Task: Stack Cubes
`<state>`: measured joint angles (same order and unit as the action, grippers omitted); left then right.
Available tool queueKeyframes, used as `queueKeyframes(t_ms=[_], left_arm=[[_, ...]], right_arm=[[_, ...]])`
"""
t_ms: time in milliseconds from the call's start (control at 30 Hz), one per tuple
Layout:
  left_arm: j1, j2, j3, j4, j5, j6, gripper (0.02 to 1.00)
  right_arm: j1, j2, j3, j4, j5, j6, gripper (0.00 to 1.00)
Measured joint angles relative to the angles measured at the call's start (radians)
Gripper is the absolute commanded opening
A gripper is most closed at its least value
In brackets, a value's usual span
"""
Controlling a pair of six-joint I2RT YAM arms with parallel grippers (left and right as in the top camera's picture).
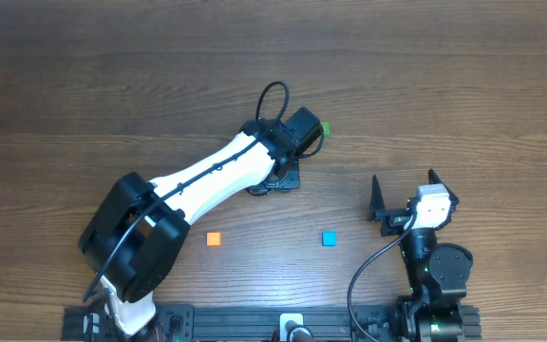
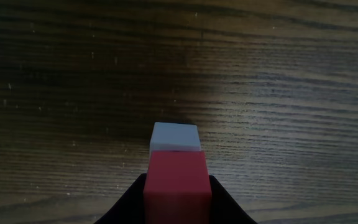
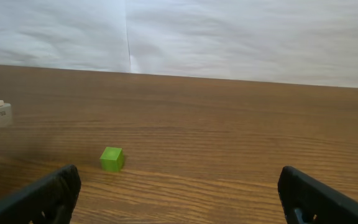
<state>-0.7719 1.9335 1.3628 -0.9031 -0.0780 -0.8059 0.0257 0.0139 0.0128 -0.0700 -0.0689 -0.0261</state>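
Red cube point(image 2: 176, 169) — clamped in left hand point(image 2: 177, 185) | grey cube point(image 2: 175, 137) just beyond | right hand point(image 3: 179, 180) open

Left arm point(image 1: 218, 173) at seven o'clock: long white shell, thin black cable along it, bulky black elbow housing, black wrist with a cable loop at its twelve o'clock. Right arm point(image 1: 430, 256), five o'clock: black round joints dotted with green lights, white wrist block, curved black cable at its nine o'clock. Right gripper point(image 1: 403, 180): black, pointed fingers point(image 1: 376, 198).

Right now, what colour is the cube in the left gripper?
Red. The cube shows best in the left wrist view.
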Motion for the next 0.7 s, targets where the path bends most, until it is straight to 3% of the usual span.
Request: queueKeyframes(t_ms=[700], left_arm=[[0.006, 0.007, 0.0, 0.0, 0.001, 0.0, 0.056]], right_arm=[[0.0, 0.0, 0.0, 0.0, 0.0, -0.001, 0.991]])
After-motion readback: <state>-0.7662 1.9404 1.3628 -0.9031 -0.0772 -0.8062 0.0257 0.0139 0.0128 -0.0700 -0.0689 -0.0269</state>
